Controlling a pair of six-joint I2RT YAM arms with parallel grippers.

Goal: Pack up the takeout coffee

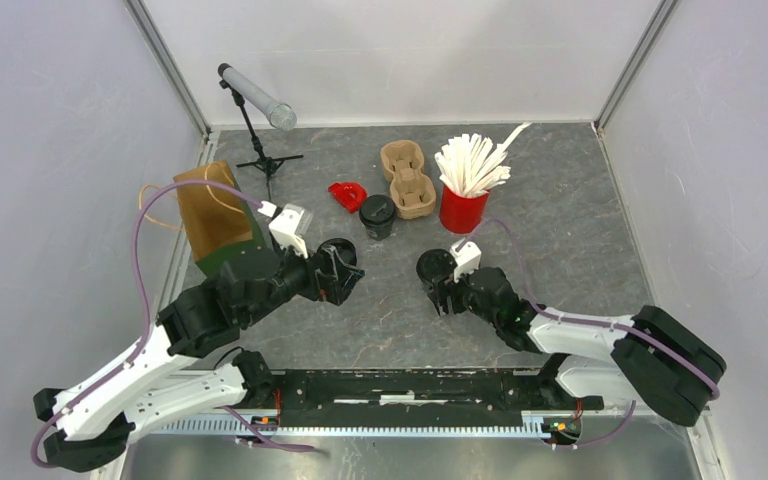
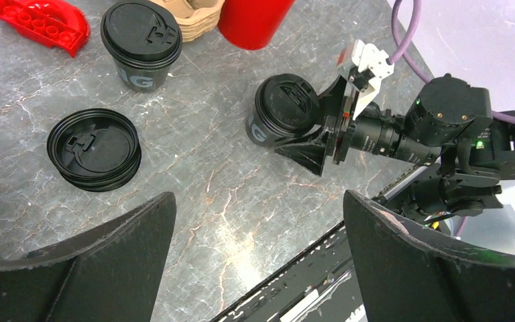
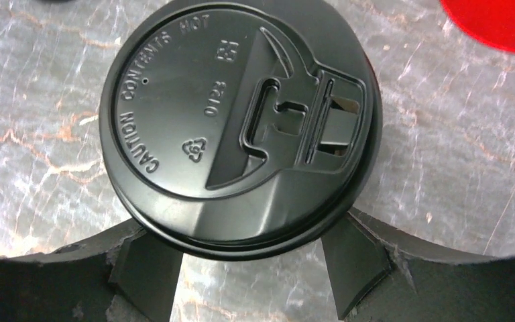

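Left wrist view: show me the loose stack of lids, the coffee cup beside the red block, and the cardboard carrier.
stack of black lids (image 2: 94, 144), left wrist view, top lid's centre.
lidded coffee cup (image 2: 141, 33), left wrist view, its lid.
cardboard cup carrier (image 2: 198, 17), left wrist view, its near edge.

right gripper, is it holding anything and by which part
The right gripper straddles the lidded coffee cup by its body, just under the lid rim; whether it presses firmly cannot be told. The left gripper is open, empty.

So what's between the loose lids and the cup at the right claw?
Nothing, just bare table between lids and cup, per the left wrist view.
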